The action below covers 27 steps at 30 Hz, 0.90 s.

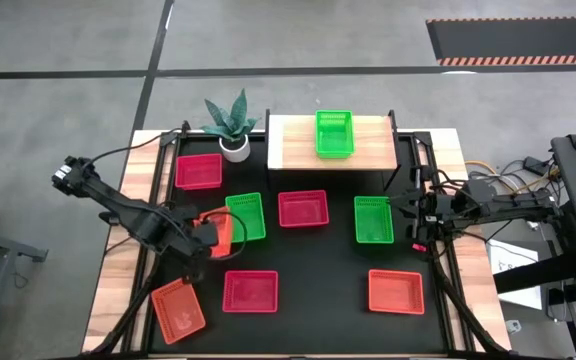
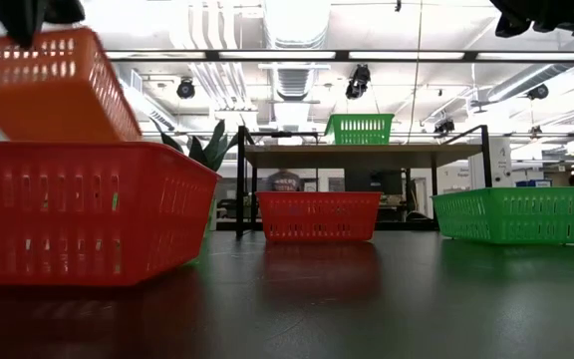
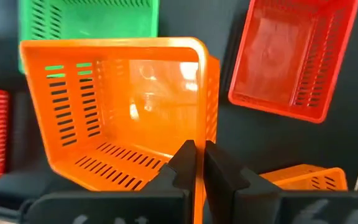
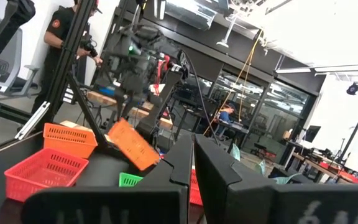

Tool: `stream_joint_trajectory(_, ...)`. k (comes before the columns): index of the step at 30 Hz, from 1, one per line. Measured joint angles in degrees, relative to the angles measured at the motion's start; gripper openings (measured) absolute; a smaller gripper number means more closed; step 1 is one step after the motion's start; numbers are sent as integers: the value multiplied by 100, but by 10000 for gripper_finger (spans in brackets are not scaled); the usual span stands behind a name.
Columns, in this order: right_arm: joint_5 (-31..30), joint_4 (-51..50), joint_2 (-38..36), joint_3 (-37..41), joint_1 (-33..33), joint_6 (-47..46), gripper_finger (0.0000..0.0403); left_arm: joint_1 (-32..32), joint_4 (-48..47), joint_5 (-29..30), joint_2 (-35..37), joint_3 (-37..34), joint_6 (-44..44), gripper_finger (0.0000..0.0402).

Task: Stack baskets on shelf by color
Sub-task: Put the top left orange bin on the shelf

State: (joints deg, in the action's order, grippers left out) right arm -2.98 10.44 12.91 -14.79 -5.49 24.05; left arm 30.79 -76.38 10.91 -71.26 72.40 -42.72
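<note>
A: How do your arms stand?

B: My left gripper [image 1: 211, 233] reaches in from the table's left edge toward the middle. Its fingers [image 3: 218, 168] are pinched narrow on the rim of an orange rectangular plastic mesh basket [image 1: 220, 232], which hangs tilted above the mat; the low view shows it raised over the baskets near it. My right gripper [image 1: 408, 208] waits over the table's right edge, just beside a green basket, holding nothing, its fingers nearly together.

A: How many baskets do you count?

B: 9 in all. 3 orange ones: the 1 I hold, 1 at the front left corner [image 1: 179, 310] and 1 at the front right [image 1: 396, 291]. 3 green mesh baskets: 1 on the shelf [image 1: 334, 133], 1 just beside my held basket [image 1: 247, 216] and 1 on the right of the mat [image 1: 373, 219]. 3 red mesh baskets: back left [image 1: 199, 171], centre [image 1: 302, 209] and front centre [image 1: 250, 291].

A: And the shelf?

B: The pale-wood rectangular shelf [image 1: 290, 142] stands at the back middle of the black mat-covered table [image 1: 313, 255], bearing only that 1 green basket, near its centre.

A: Anything else around?

B: A spiky green plant in a white pot [image 1: 231, 125] stands just left of the shelf, behind the back-left red basket. Past the table, a person in dark clothing [image 4: 64, 43] stands in the room.
</note>
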Motion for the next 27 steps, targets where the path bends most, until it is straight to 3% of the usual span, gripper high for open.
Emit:
stream_joint_trajectory(7, 0, 2, 0, 0, -1, -2, 11, 0, -391, 926, -418, 1490, 635, 0)
stream_joint_trajectory(14, 0, 2, 7, 0, 0, -45, 11, -180, -92, 2913, -1798, 3507, 3220, 0)
stream_joint_trajectory(20, 0, -41, 9, 0, -1, -55, 11, -1126, 193, 2978, -2948, 4712, 5283, 0)
stream_joint_trajectory(27, -2, -139, 9, 0, -1, -102, 11, -2522, 166, 2499, -3603, 4960, 5670, 0)
